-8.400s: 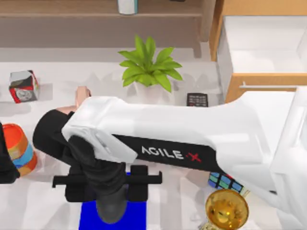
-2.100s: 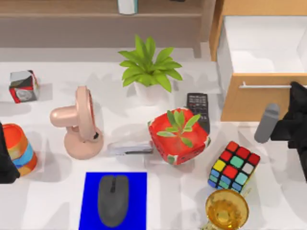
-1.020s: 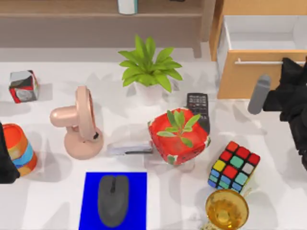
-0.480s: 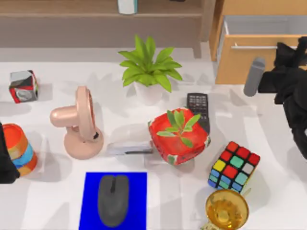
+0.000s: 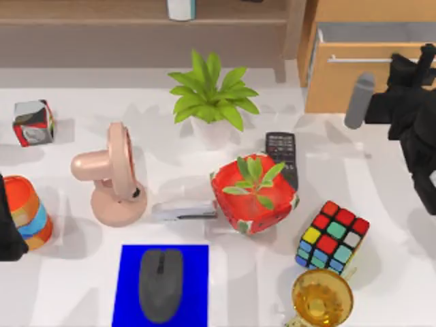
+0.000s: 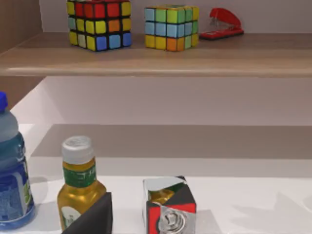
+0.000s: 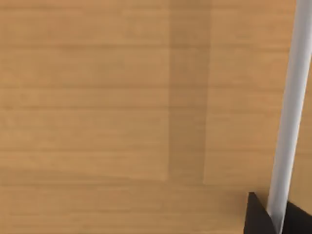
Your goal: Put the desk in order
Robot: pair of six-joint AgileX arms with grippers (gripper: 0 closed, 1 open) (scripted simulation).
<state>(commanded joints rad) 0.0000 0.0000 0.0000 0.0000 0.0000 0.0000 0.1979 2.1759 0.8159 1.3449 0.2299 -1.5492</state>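
Right claw [image 5: 417, 67] far right, fingers straddling a thin bar; left arm [image 5: 9, 228] parked at left edge.

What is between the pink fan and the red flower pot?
In the top view, a flat silver stapler lies on the white desk between the pink desk fan and the red square plant pot.

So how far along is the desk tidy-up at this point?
Done: the mouse sits on the blue mat. In hand: the right hand is at the drawer handle, and the drawer, wide open two seconds ago, is now almost shut. Left: the last bit of travel. The remote, stapler and cube lie loose on the desk. The left hand is parked at the left edge.
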